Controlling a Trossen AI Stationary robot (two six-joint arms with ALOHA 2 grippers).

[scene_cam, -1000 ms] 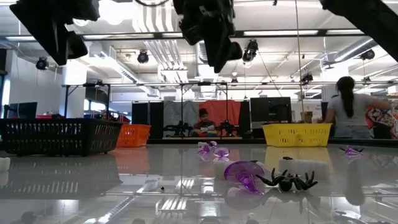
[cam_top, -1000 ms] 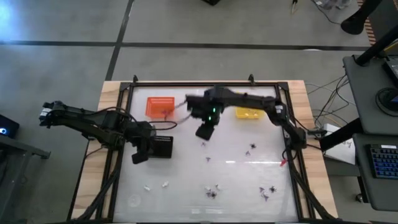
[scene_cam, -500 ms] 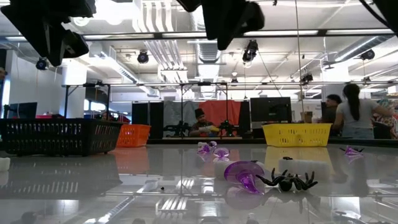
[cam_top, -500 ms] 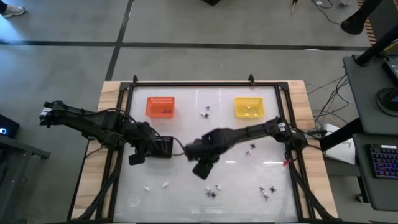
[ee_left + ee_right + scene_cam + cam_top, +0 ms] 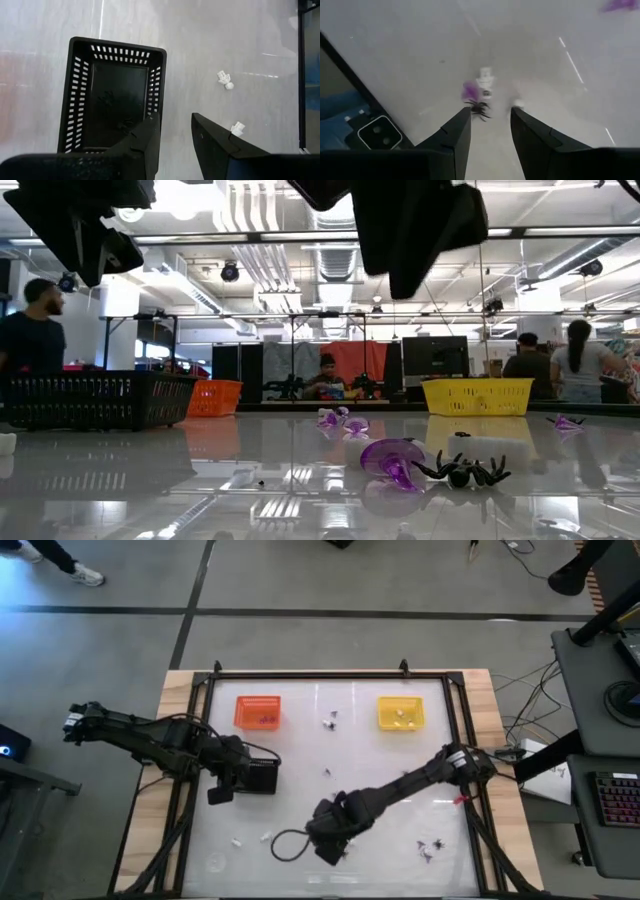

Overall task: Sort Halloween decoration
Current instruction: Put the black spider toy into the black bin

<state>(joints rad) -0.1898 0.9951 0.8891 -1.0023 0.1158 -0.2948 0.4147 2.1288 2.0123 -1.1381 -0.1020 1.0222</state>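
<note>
table [image 5: 300, 740]: glossy white, carries every trinket
black tray [image 5: 112, 95]: ahead of the left end effector [image 5: 175, 137], whose fingers stand apart, empty; this arm waits
right end effector [image 5: 490, 127]: fingers parted, holding nothing, low over the table's near edge
cluster: black spider [image 5: 480, 109], purple trinket [image 5: 469, 91], white trinket [image 5: 484, 79] lie straight ahead of the right end effector, in line with its gap
nearer arm: right, by far
spider's long axis: cannot tell
</note>
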